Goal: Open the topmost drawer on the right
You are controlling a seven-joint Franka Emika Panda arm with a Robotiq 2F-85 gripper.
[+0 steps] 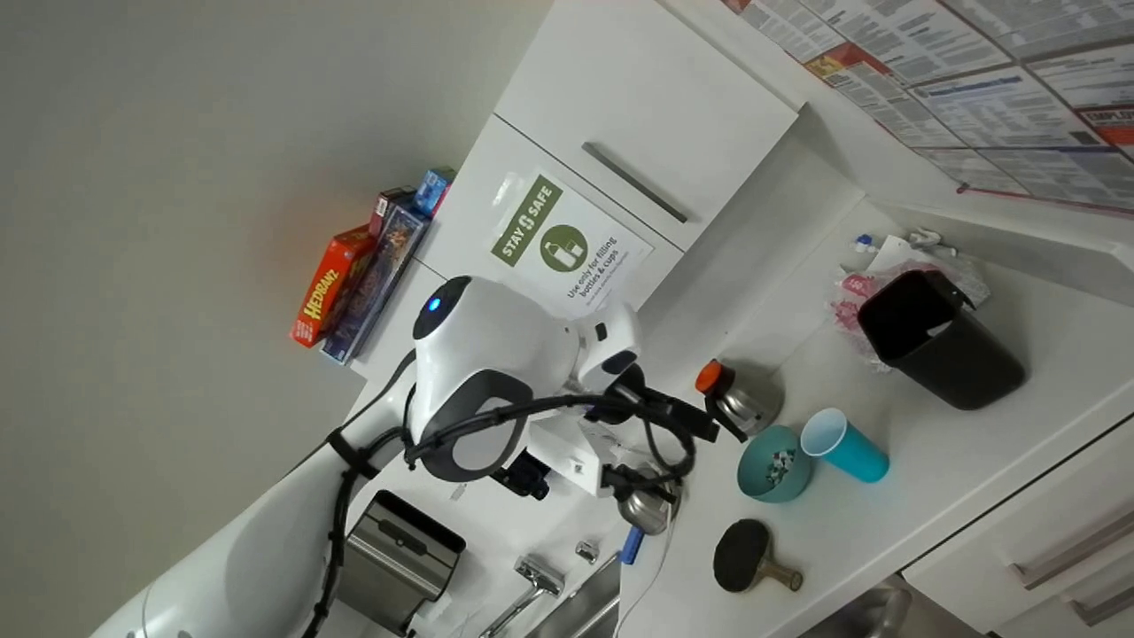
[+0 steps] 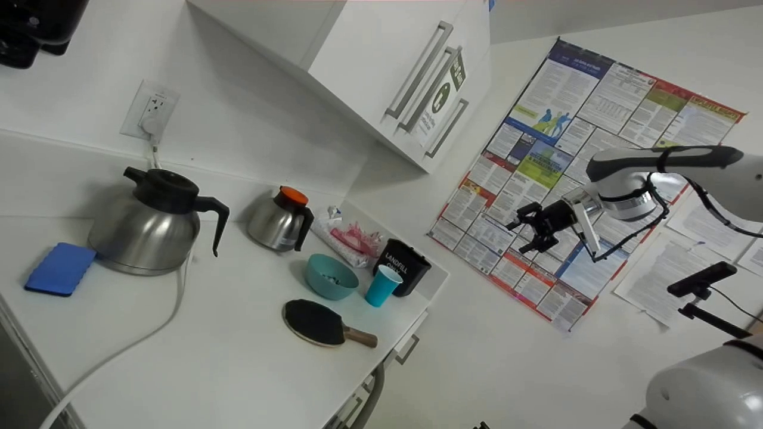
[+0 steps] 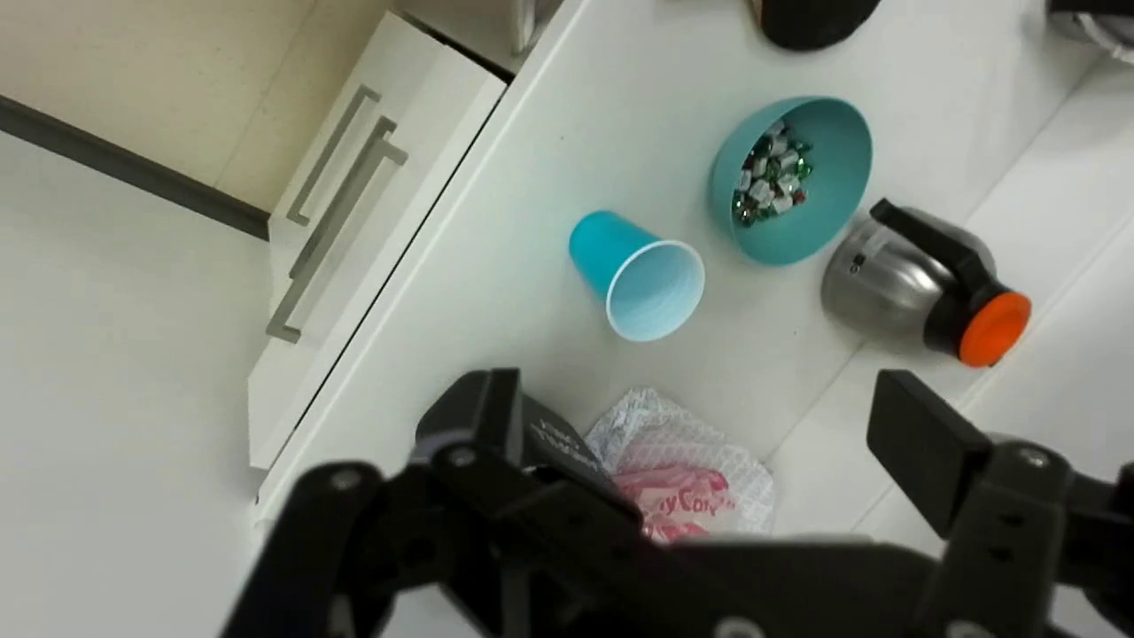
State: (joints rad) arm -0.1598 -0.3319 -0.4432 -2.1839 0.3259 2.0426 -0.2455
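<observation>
The top drawer (image 3: 416, 190) is white, with a grey bar handle (image 3: 341, 244), directly under the counter edge at the left of the wrist view. It looks closed flush. Lower handles show beside it. In an exterior view, the top drawer's handle (image 1: 1076, 547) is at the lower right. In an exterior view, the drawers are seen edge-on and a handle (image 2: 408, 350) sticks out below the counter corner. My gripper (image 2: 517, 237) is up in the air, apart from the drawers. In the wrist view, its jaws (image 3: 700, 412) are wide open with nothing between them.
On the counter (image 3: 532, 177) stand a blue cup (image 3: 656, 292), a teal bowl (image 3: 833, 195), an orange-lidded carafe (image 3: 886, 283), a black bin (image 3: 558, 434) and a plastic bag (image 3: 682, 496). A paddle (image 2: 313, 322) lies near them. Upper cabinets (image 2: 369, 65) hang above.
</observation>
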